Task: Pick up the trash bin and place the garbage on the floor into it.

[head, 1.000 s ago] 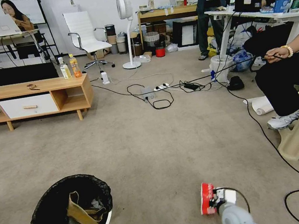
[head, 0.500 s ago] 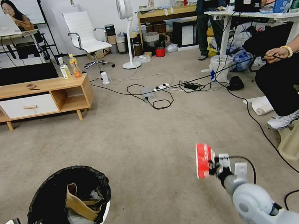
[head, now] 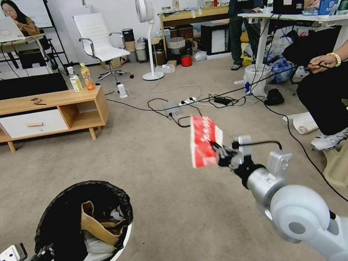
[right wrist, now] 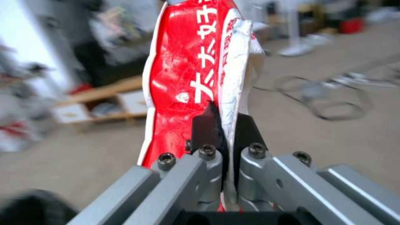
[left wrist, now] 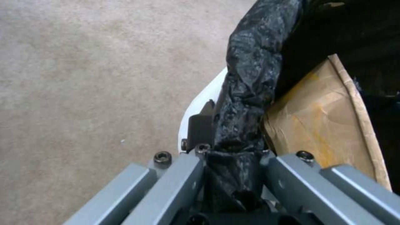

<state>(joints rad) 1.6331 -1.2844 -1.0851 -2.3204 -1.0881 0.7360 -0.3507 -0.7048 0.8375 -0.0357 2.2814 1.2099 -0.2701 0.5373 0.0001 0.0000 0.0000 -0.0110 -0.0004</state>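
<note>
1. We see the right gripper [head: 219, 153] held up above the carpet [head: 166, 166], right of centre, its jaws clamped together on the edge of a red-and-white packet [head: 203, 141].
2. The packet is flat and creased. Its long axis runs roughly upright, with the top end leaning slightly to the right and away from us, and its broad printed face turned toward the left. In the right wrist view the packet [right wrist: 196, 75] stands up out of the gripper [right wrist: 223, 128], the dark fingertips [right wrist: 204, 125] pinching its lower edge.
3. The trash bin [head: 86, 229] sits at the near left, tilted so that its mouth faces up and toward us. Its black bag is folded over the white rim. Inside it we see a brown cardboard tray [head: 95, 228] and white tissue.
4. The left gripper [head: 43, 257] is at the bin's near-left rim. In the left wrist view its jaws are closed on the bag-covered rim [left wrist: 246, 103], one finger [left wrist: 201, 126] outside the white wall.
</note>
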